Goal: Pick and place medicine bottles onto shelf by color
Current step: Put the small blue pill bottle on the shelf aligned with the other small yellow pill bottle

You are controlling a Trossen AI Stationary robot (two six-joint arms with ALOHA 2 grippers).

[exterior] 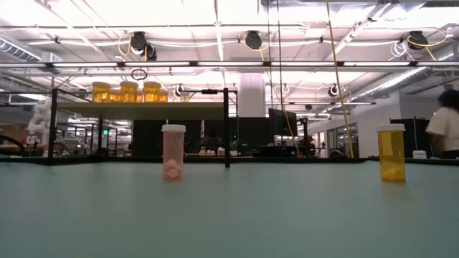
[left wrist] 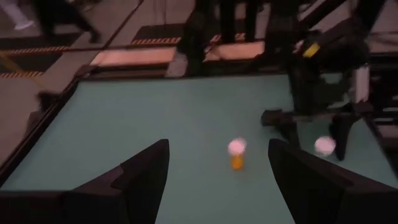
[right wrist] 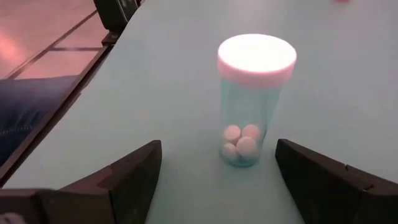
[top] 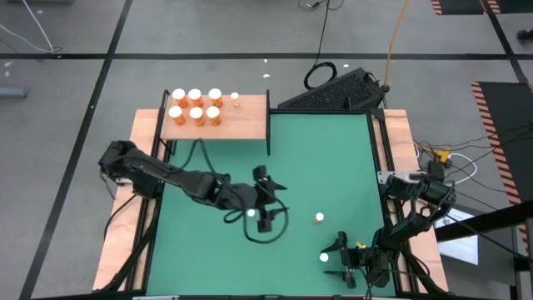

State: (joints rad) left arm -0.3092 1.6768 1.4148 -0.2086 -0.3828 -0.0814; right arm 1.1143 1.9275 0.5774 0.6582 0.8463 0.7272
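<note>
Six orange bottles [top: 195, 107] and one small bottle [top: 236, 99] stand on the wooden shelf [top: 250, 117] at the far left. My left gripper [top: 268, 200] hangs open over the middle of the green mat; a white-capped bottle [top: 251, 213] stands by its near finger and shows pinkish in the low view [exterior: 173, 152]. A small orange bottle [top: 319, 218] stands ahead of the gripper [left wrist: 236, 152]. My right gripper [right wrist: 217, 168] is open near the mat's front edge. Its fingers stand on either side of a clear bottle of white pills [right wrist: 254, 99], apart from it.
A black wedge-shaped block lies beyond the mat's far edge. Black shelf posts [top: 268, 121] stand at the board's corners. Cables lie at the table's right edge [top: 445, 158]. A person [exterior: 446, 122] stands in the room behind.
</note>
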